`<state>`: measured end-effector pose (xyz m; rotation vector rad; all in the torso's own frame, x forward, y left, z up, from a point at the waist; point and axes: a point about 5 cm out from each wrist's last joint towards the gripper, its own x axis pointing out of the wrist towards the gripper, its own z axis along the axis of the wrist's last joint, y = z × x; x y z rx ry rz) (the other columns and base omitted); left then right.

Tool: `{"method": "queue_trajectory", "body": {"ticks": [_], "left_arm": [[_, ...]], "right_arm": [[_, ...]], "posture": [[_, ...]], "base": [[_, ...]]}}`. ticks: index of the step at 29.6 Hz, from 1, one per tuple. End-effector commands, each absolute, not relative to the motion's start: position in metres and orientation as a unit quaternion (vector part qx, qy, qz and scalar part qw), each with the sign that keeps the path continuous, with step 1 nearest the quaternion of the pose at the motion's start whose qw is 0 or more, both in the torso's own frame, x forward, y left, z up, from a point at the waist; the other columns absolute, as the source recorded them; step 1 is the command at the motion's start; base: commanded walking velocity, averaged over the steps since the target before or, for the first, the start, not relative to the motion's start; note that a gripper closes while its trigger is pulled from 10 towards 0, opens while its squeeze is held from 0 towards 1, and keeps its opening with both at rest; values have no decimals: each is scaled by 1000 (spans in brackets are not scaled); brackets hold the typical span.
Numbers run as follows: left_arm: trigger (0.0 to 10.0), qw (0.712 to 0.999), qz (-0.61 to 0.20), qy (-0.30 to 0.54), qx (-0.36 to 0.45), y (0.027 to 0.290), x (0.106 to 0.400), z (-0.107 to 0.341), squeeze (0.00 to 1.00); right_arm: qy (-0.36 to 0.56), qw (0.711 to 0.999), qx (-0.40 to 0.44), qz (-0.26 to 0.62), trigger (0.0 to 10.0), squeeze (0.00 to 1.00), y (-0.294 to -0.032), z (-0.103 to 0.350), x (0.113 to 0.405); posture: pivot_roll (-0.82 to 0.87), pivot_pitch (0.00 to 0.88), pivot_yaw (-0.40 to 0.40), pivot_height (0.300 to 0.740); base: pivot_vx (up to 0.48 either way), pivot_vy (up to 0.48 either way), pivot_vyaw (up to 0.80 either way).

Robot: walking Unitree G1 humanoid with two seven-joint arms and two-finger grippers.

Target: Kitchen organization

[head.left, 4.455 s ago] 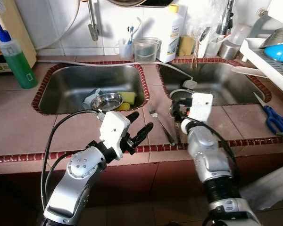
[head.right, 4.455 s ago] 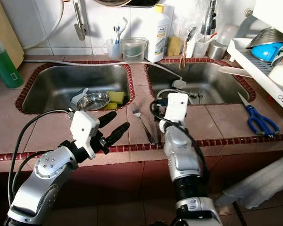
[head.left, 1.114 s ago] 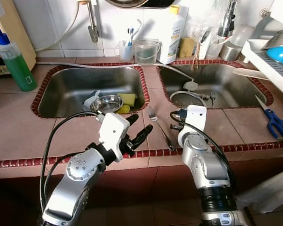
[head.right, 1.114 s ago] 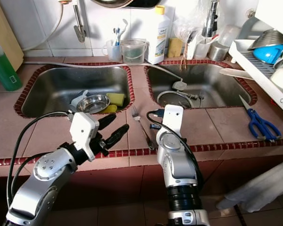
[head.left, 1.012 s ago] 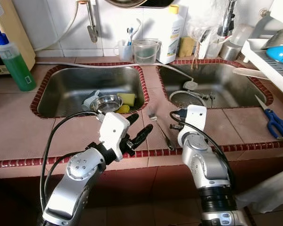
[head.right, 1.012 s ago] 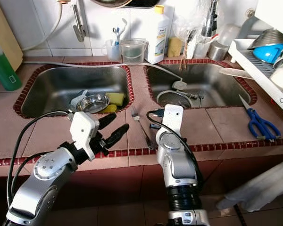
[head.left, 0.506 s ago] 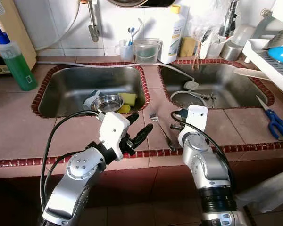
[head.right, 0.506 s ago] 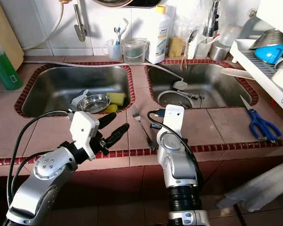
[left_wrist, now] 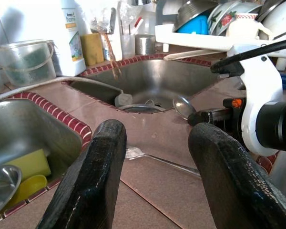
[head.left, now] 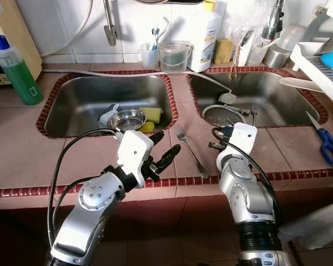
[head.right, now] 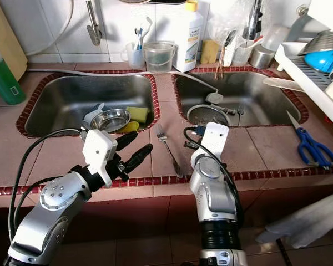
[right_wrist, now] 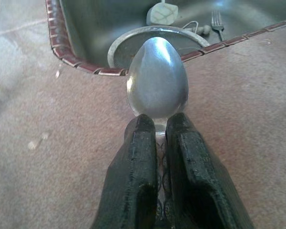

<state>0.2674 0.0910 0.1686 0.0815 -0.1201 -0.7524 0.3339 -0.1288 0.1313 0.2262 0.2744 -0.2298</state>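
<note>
Clamped between our right gripper's (right_wrist: 156, 136) two fingers is a spoon (right_wrist: 157, 90), held by the neck with its bowl pointing at the right sink's (right_wrist: 100, 19) tiled edge; in this wrist view the grip is narrow and near the bowl, so we judge the spoon could pivot or slip out if we swing fast, and drop into the sink beside the round strainer (right_wrist: 133, 40) and the fork (right_wrist: 217, 21) lying there. In our left wrist view, our left gripper (left_wrist: 157, 157) hangs with fingers apart and empty above the counter, a second fork (left_wrist: 162, 160) on the tiles just beyond it; the right arm's white housing is near, and we judge a careless crossing could knock the two arms together. From the head views, the left gripper (head.left: 158, 149) hovers over the counter's front edge, and the right gripper (head.left: 219, 138) sits low over the tiles between fork (head.left: 190, 154) and sink. Against the earlier frames, our right arm has lowered toward the counter; the left has shifted a little at the same height.
</note>
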Motion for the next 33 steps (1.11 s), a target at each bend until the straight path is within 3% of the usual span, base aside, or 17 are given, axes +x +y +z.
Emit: {"method": "queue_trajectory", "body": {"ticks": [1,3,4,5,6,7,8,9,10,18,33], "left_arm": [[10000,926,-371,-62,41,90,267,170,0],[10000,926,-371,-62,41,90,267,170,0],[10000,926,-371,-62,41,90,267,170,0],[10000,925,-371,-62,41,90,267,170,0],[10000,925,-372,-62,41,90,267,170,0],[10000,925,-372,-63,41,90,267,170,0],[10000,925,-372,-63,41,90,267,170,0],[10000,925,-371,-63,41,90,267,170,0],[10000,925,-371,-62,41,90,267,170,0],[10000,926,-371,-62,40,90,267,170,0],[10000,930,-358,-70,34,100,282,178,0]], "right_arm": [[126,976,130,-118,0,0,-131,134,334],[115,978,132,-116,0,0,-131,138,335],[105,979,135,-111,627,0,-131,141,335],[99,980,135,-108,627,0,-131,142,336],[94,980,144,-101,2118,0,-130,144,335],[91,980,151,-96,2118,0,-129,145,335],[85,980,155,-91,3098,0,-129,146,335],[72,981,160,-83,9608,0,-129,149,335],[61,980,176,-65,10000,0,-128,152,335],[25,980,194,-23,10000,0,-127,160,334],[-72,993,92,12,10000,0,-141,181,328]], "posture": [[-94,63,-7,703],[-94,63,-7,703],[-94,58,-6,703],[-94,58,-6,703],[-94,59,-6,703],[-94,59,-6,703],[-94,61,-5,703],[-94,62,-5,703],[-94,64,-4,703],[-93,70,-1,703],[-107,75,6,703]], "base": [[0,0,0],[0,0,0],[0,0,0],[0,0,0],[0,0,0],[0,0,0],[0,0,0],[0,0,0],[0,0,0],[0,0,0],[0,0,0]]}}
